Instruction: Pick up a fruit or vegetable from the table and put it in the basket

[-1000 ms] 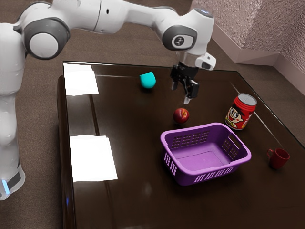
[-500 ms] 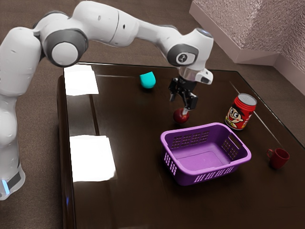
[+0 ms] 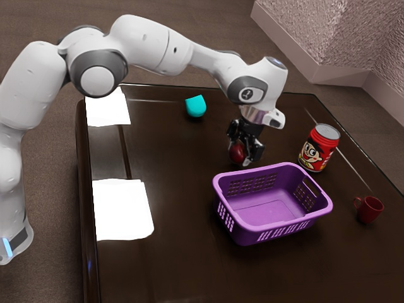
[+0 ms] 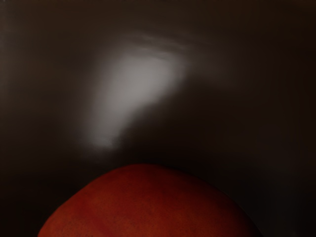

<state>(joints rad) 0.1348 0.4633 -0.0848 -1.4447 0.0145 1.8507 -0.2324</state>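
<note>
One round, dark-red fruit [image 3: 237, 152] — had it at the black two-finger gripper [image 3: 240, 154], low over the glossy dark-brown table [image 3: 170, 164], outside the purple slotted plastic basket [image 3: 249, 235]. Could not tell whether clamped on it or apart — saw its orange-red skin close up in the wrist view.

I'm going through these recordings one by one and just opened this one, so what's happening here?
A robot arm has its black gripper down at a red fruit, just beside the purple basket. The fruit is outside the basket, which looks empty. Whether the fruit is firmly held yet, I can't tell. The red can, the mug and a turquoise object stand apart on the table.
</note>
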